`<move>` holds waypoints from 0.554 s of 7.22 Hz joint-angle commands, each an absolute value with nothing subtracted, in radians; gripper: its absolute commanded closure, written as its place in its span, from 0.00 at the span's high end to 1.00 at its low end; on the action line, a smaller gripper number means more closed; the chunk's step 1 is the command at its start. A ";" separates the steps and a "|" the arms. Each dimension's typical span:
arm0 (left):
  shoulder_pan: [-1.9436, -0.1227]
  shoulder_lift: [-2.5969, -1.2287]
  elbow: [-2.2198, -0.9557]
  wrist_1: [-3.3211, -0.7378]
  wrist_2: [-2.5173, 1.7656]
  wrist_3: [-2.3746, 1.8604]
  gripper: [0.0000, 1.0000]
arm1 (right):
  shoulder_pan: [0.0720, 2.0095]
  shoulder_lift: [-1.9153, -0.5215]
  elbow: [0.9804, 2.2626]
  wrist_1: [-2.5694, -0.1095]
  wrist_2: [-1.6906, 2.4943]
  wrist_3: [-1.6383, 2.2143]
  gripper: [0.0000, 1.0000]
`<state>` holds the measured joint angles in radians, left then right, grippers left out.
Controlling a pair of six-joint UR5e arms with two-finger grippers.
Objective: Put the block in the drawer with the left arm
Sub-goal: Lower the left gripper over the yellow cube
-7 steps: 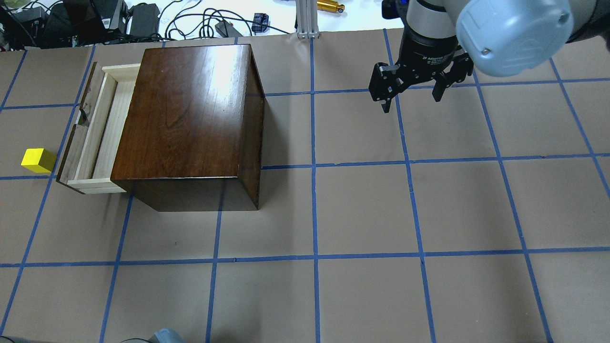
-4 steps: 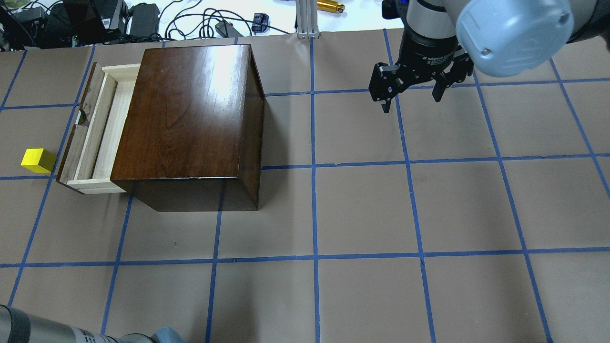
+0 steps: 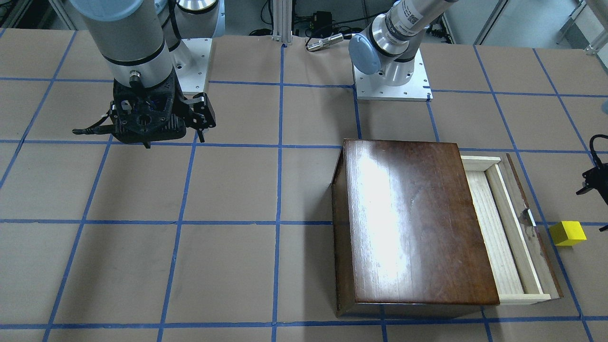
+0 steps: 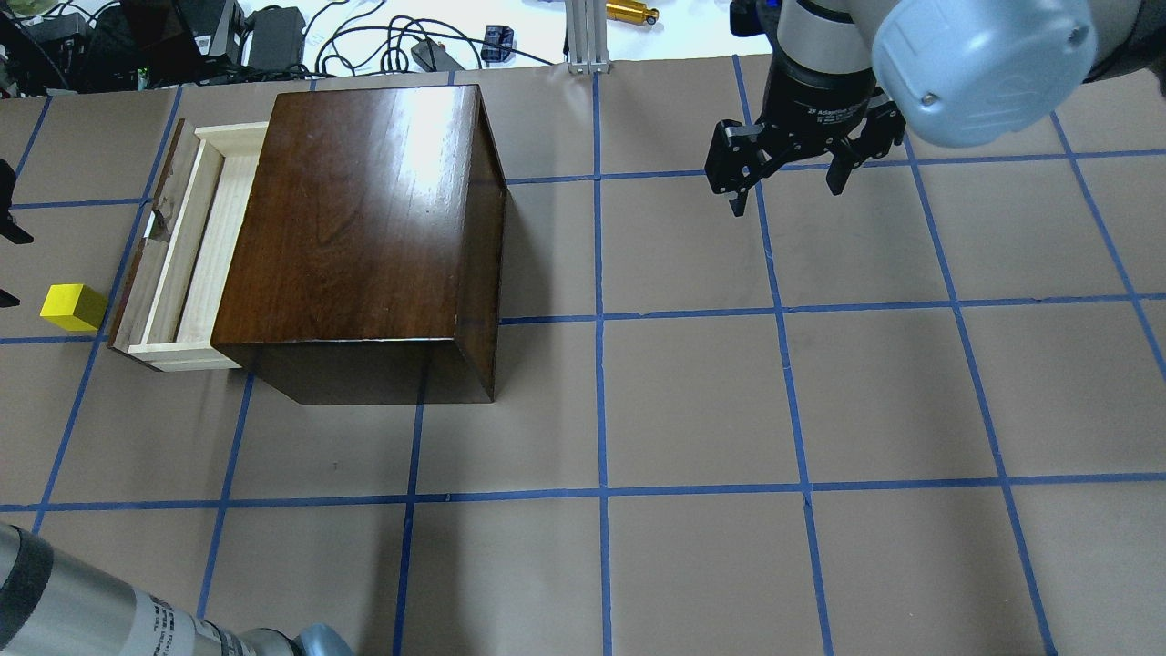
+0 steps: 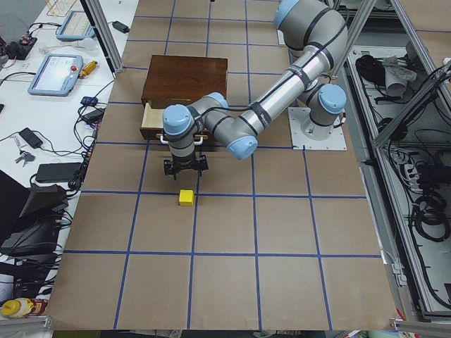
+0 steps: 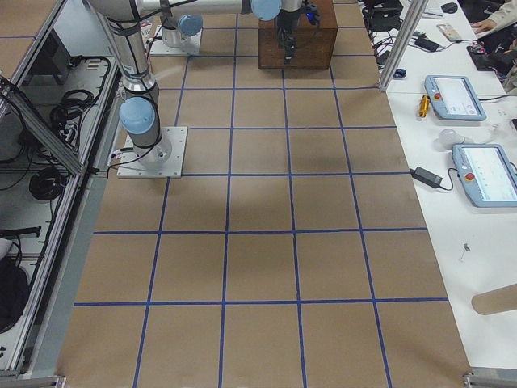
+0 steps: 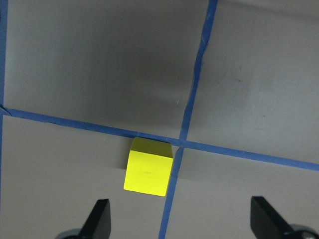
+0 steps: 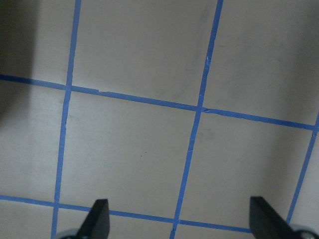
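Bright yellow block (image 7: pixel 148 173), glossy dark-brown box (image 4: pixel 355 219), tan table (image 4: pixel 692 401) with blue grid lines.

We see the left arm (image 4: pixel 82 606) has come further in; the left gripper (image 5: pixel 185 170) now appears near the block (image 4: pixel 73 307).

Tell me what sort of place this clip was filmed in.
Most likely a robotics lab: the left arm and right arm bolted to a table taped in a blue grid, teach pendants alongside, cables behind.
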<state>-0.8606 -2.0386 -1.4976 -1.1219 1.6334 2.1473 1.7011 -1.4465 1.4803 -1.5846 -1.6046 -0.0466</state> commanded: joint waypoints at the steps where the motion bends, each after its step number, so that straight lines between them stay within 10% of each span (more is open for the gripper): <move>1: -0.859 -2.095 -1.506 -1.062 1.632 2.218 1.00 | 1.701 -1.447 1.480 -1.585 -1.605 -0.046 1.00; 4: -0.825 -2.140 -1.516 -1.022 1.611 2.233 1.00 | 1.701 -1.447 1.480 -1.585 -1.605 -0.048 1.00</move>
<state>-0.8377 -2.1237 -1.5107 -1.0405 1.6255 2.2295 1.7012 -1.4465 1.4803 -1.5846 -1.6045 -0.0474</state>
